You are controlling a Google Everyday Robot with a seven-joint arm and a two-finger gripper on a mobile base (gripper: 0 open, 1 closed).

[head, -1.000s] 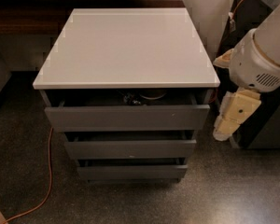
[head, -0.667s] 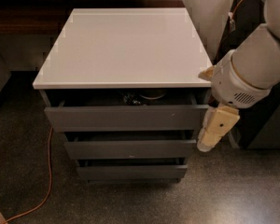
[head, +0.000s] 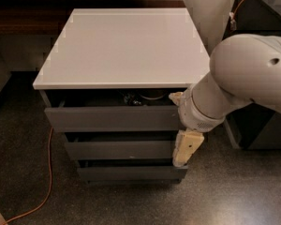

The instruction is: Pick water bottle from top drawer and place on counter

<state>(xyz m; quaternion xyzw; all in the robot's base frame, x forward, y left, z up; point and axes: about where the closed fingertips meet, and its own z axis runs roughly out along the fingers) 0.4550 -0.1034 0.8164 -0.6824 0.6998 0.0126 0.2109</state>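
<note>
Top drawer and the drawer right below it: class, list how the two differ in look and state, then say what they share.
The top drawer has a wider front than the drawer below. Small objects show in the gap above the top drawer; above the drawer below, only darkness. The gripper hangs before the drawer below's right end; the wrist covers the top drawer's. Both fronts are plain dark grey.

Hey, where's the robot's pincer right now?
In the camera view, the pincer hangs in front of the right end of the middle drawer, just below the top drawer.
</note>
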